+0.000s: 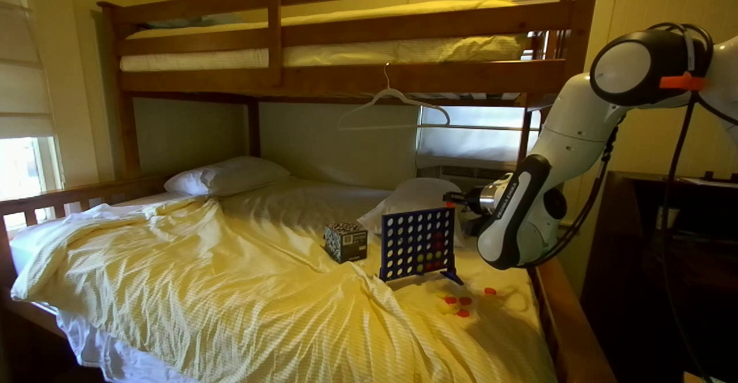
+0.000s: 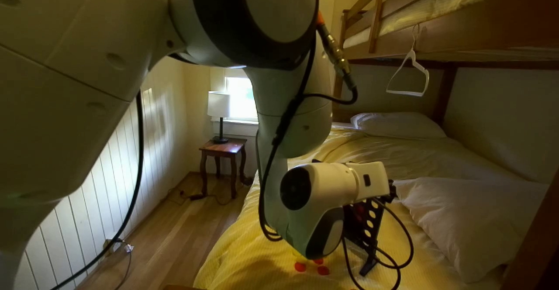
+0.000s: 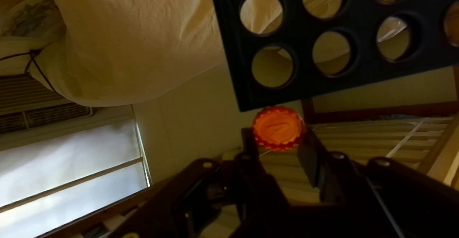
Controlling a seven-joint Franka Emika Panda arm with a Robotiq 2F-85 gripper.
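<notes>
A wooden bunk bed [image 1: 323, 79] fills the room, yellow bedding [image 1: 259, 296] rumpled across its lower bunk [image 1: 568, 326]. A white robot arm [image 1: 576, 135] leans in over that bunk's end edge. One pillow [image 1: 228, 177] lies in the far corner from the arm, another pillow [image 1: 412, 195] by the wall edge, closer to it. A white hanger [image 1: 390, 91] dangles from the upper rail [image 1: 484, 76]. Near the arm's end of the bunk a blue grid [image 1: 415, 242] stands upright, with a patterned box [image 1: 346, 242] near it. The gripper [image 3: 278, 136] pinches a red disc [image 3: 279, 127] right above the grid's top corner; whether disc and grid touch, I can't tell. A few loose red discs [image 1: 463, 313] lie on the bedding below, near the end edge.
</notes>
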